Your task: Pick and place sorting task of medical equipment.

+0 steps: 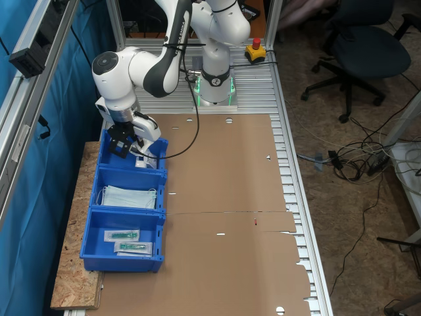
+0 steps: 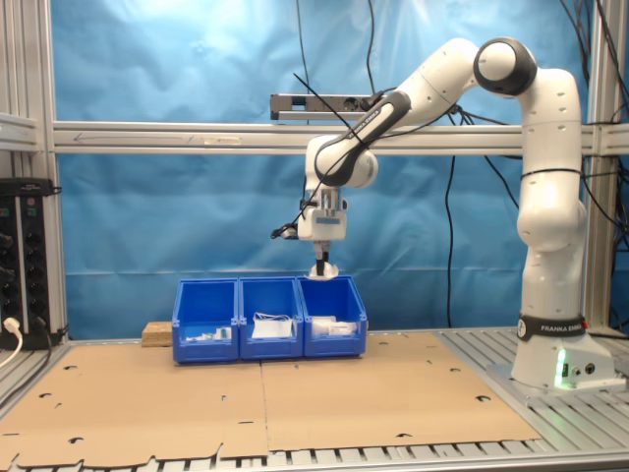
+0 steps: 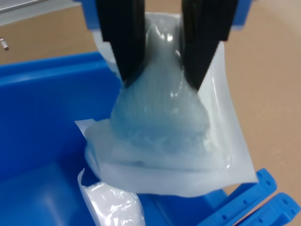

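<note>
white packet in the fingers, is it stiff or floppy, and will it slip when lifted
Probably floppy: in the wrist view the white packet bulges and creases where the fingers pinch it, and its wrapper edge hangs loose. It looks light, since a thin pinch carries it over the blue bin. The glossy film could be slippery, so it may slide if jolted.

Bins [image 1: 125,217]: blue. Packet [image 3: 174,136]: translucent white. Tool [image 3: 162,70] fingers [image 3: 123,37]: black. Arm [image 2: 545,177]: white. Counter [image 1: 230,217] sheet: brown cardboard. Backdrop [image 2: 177,59]: blue.
</note>
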